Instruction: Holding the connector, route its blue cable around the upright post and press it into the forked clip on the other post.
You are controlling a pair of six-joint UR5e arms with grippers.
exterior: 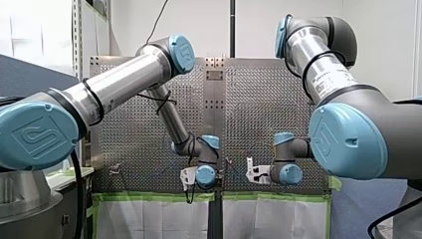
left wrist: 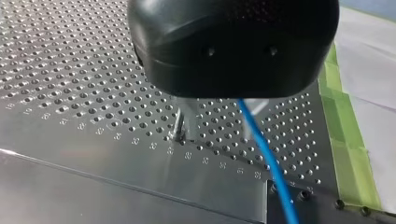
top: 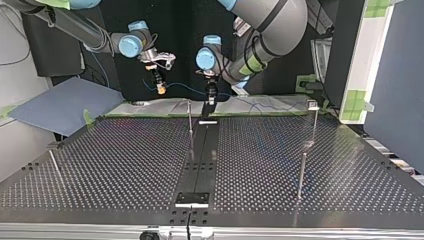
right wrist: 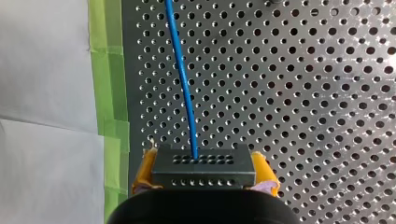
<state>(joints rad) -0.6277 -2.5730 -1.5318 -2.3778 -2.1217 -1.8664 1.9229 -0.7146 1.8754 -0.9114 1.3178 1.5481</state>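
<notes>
Clamping connector (right wrist: 203, 178) between yellow pads (right wrist: 144, 170) of right claw (right wrist: 204, 168), with cable (right wrist: 184, 88) leading ahead over table (right wrist: 303, 93); cannot tell whether left claw (left wrist: 219, 113) clenched.

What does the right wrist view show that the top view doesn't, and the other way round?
Only the right wrist view: the connector as a dark block with rows of holes, clamped between yellow pads. Only the top view: my right arm, my left arm and thin upright posts standing on the table. Both: the blue cable and the table's holes.
</notes>
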